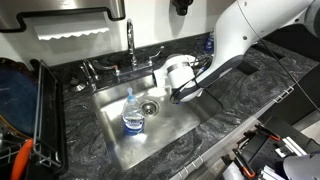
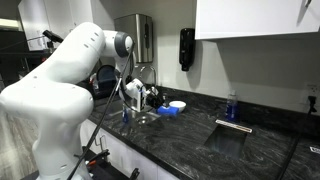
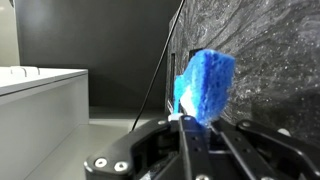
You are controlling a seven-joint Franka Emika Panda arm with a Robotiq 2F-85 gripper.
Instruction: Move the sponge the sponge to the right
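Observation:
In the wrist view my gripper [image 3: 195,120] is shut on the sponge [image 3: 207,80], a bright blue, chunky block that sticks out beyond the two dark fingers. In an exterior view the gripper [image 1: 185,92] hangs low over the dark marble counter at the right edge of the steel sink [image 1: 110,130]; the sponge is hidden there behind the fingers. In an exterior view the gripper [image 2: 150,98] is beside the sink, and a blue patch [image 2: 169,111] just to its right looks like the sponge.
A clear plastic bottle with a blue label [image 1: 132,113] stands in the sink. The faucet [image 1: 130,40] is behind the sink. A small dark-blue bottle [image 1: 209,44] stands by the back wall. A black dish rack [image 1: 40,110] is at the left.

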